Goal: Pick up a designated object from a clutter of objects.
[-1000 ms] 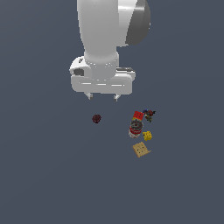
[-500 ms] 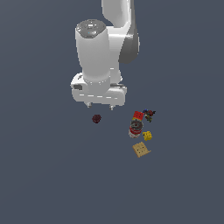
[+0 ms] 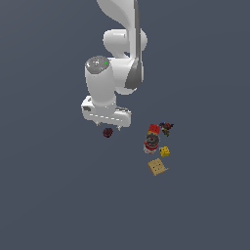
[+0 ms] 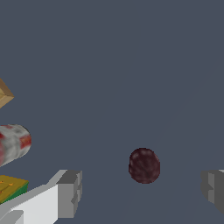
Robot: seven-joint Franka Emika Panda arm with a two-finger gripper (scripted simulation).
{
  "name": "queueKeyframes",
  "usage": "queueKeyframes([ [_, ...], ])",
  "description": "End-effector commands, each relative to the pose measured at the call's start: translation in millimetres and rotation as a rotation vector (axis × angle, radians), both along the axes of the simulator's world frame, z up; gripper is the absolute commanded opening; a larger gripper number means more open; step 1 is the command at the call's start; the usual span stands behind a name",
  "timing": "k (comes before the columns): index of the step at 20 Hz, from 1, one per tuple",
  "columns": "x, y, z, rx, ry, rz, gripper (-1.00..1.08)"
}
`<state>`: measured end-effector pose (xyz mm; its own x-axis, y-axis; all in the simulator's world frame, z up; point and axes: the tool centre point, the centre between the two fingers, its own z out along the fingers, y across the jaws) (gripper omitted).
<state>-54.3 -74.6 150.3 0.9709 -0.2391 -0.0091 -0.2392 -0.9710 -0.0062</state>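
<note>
The gripper (image 3: 106,128) was seen lowered over the floor with its fingers (image 4: 70,192) spread wide and nothing held. The grey-and-red can (image 3: 152,143) and the tan tile (image 3: 157,167) were found well apart from it. The dark maroon ball (image 4: 144,165) was seen between the fingers, untouched.

We see only one such thing: a flat, plain, dark grey-blue tabletop (image 3: 53,195); it fills both views from edge to edge; its surface is even in tone, unmarked, with no visible rim, seam or edge anywhere.
</note>
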Motion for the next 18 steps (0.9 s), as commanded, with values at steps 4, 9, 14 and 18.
queueKeyframes([
  [4,-24,-12,-37,-0.002,-0.004,-0.057,1.0],
  [9,-41,-18,-58,-0.005,-0.006,-0.093,1.0],
  [14,-51,-22,-69,-0.008,-0.007,-0.113,1.0],
  [18,-54,-23,-72,-0.009,-0.007,-0.118,1.0],
])
